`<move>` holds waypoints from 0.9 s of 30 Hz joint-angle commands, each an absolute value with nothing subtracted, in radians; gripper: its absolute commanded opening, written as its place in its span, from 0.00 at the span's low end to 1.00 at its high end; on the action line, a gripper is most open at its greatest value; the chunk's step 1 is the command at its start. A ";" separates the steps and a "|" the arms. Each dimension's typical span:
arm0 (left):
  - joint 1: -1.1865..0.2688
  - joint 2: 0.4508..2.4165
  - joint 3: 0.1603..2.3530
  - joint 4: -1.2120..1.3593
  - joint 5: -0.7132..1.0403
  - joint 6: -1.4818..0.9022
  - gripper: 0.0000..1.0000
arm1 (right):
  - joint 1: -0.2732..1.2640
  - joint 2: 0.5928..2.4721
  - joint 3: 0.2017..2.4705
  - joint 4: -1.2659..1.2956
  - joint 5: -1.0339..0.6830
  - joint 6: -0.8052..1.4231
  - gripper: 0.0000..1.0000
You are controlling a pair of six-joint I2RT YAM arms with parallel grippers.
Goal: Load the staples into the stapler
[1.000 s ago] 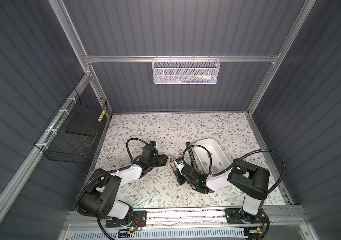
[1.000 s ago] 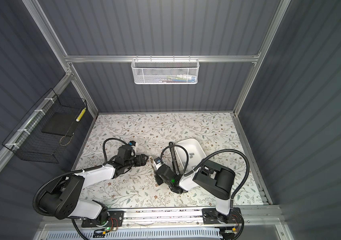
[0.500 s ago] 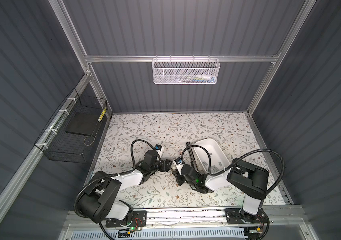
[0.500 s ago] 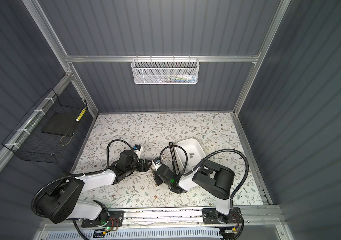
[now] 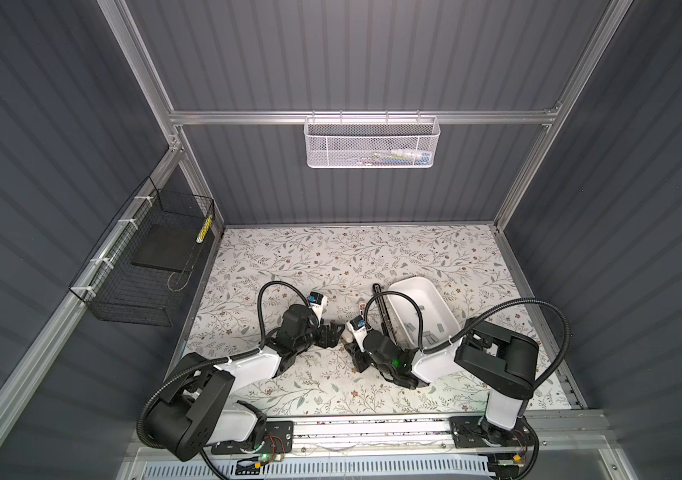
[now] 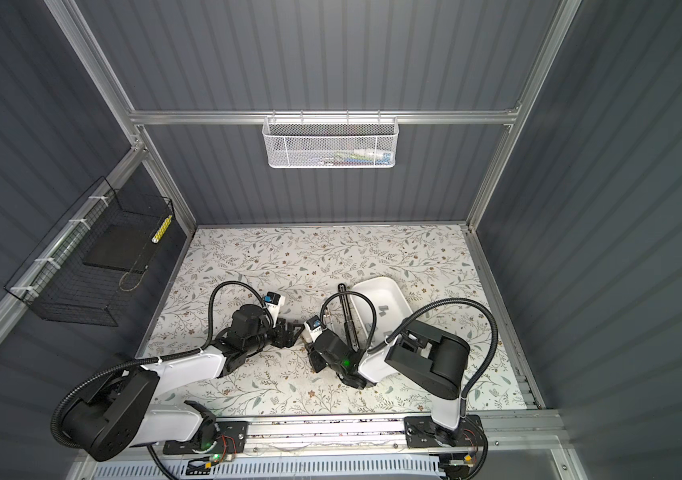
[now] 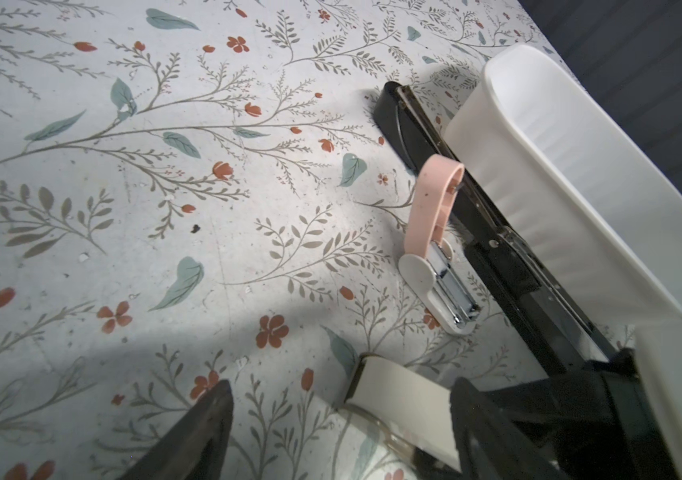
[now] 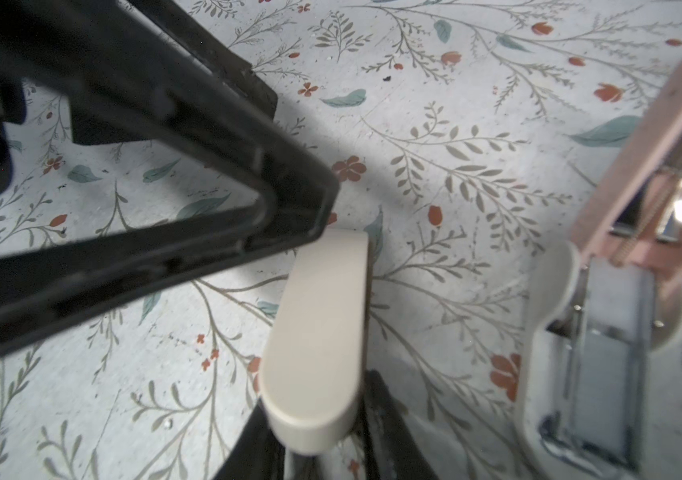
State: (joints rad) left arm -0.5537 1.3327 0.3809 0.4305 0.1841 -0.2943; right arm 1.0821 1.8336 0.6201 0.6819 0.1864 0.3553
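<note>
In both top views: low over the floral tabletop (image 5: 331,257), elbows bent, left end effector (image 5: 333,332) and right end effector (image 5: 349,344) tip to tip, fingers indistinct. Right of them, flat grey staples (image 5: 430,334) in a smooth white bin (image 5: 418,291), long black stapler (image 5: 381,309) along its left wall. Left wrist view: black fingers (image 7: 206,424) spread wide beside a rounded cream block (image 7: 393,395); bin's inside hidden. Right wrist view: narrow grip on that block (image 8: 318,332), fingers cut off at lower edge.

left pincer (image 5: 336,333) swung in, nearer right pincer (image 5: 348,338)
</note>
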 commanded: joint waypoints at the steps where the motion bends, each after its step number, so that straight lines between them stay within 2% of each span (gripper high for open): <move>1: -0.562 1.308 0.353 0.463 0.210 -0.256 0.81 | 1.090 1.849 0.578 0.533 0.169 0.379 0.23; 13: -0.565 1.258 0.347 0.438 0.179 -0.320 0.73 | 1.108 1.687 0.469 0.591 0.168 0.380 0.54; 15: -0.565 1.235 0.336 0.435 0.184 -0.330 0.73 | 1.116 1.643 0.455 0.595 0.177 0.388 0.56; 18: -0.565 1.195 0.326 0.385 0.178 -0.341 0.71 | 1.122 1.551 0.444 0.579 0.182 0.402 0.52; 22: -0.565 1.152 0.349 0.342 0.177 -0.338 0.67 | 1.134 1.426 0.448 0.529 0.153 0.391 0.40; 27: -0.566 1.159 0.345 0.369 0.219 -0.347 0.55 | 1.137 1.348 0.501 0.430 0.227 0.405 0.22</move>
